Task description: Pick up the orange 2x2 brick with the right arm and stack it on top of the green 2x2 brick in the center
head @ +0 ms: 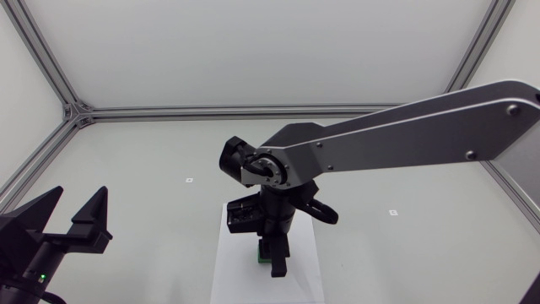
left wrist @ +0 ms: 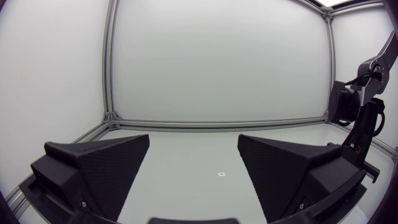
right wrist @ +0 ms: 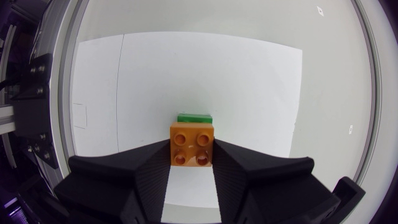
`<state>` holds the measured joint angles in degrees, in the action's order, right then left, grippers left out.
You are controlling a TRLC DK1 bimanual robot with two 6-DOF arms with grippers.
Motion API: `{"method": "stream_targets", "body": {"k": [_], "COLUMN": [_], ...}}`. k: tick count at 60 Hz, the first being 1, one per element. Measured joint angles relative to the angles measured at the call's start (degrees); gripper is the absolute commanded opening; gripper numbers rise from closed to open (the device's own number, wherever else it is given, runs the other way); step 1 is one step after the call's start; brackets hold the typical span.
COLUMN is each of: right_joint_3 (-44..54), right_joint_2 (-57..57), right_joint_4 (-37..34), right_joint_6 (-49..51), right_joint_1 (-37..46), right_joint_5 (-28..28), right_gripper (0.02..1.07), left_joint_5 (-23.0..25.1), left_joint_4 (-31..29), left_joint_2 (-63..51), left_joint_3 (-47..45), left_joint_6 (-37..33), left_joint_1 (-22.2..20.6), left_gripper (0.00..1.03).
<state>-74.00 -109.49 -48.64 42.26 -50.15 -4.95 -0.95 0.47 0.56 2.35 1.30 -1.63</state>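
At the middle of the bench (head: 152,186), over a white sheet of paper (right wrist: 249,87), the right arm (head: 405,135) reaches in from the right and its right pincer (head: 276,263) points straight down. The pincer is narrowed onto the orange 2x2 brick (right wrist: 193,145), with one finger pressed against each of two opposite side faces. The brick is level. Its four studs face up toward the wrist camera, and its edges run square with the fingers. It is square in plan, so it has no long axis.

Past the far edge of the orange brick, and lower down, a strip of the green 2x2 brick (right wrist: 194,116) shows. Its edges run parallel to those of the orange one. The orange brick covers most of the green brick, offset a little toward the near side. Whether the two bricks touch cannot be told. In the head view only a sliver of green shows beside the fingers, on the sheet.

At the near left of the bench the left pincer (left wrist: 193,142) hangs well apart from the bricks. Its two wedge fingers are spread wide with nothing between them. A small square mark (head: 189,180) lies on the bench left of the sheet, and another mark (head: 392,211) lies to its right.
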Motion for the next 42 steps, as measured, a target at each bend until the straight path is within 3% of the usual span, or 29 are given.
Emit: {"method": "stream_targets", "body": {"k": [42], "right_joint_3": [0.0], "right_joint_2": [-0.7], "right_joint_4": [0.7], "right_joint_6": [-0.2], "right_joint_1": [0.0], "right_joint_5": [-0.4], "right_gripper": [0.08], "left_joint_5": [0.0], "left_joint_4": [0.0], "left_joint_2": [0.0], "left_joint_3": [0.0], "left_joint_6": [0.0], "left_joint_1": [0.0], "left_gripper": [0.99]}}
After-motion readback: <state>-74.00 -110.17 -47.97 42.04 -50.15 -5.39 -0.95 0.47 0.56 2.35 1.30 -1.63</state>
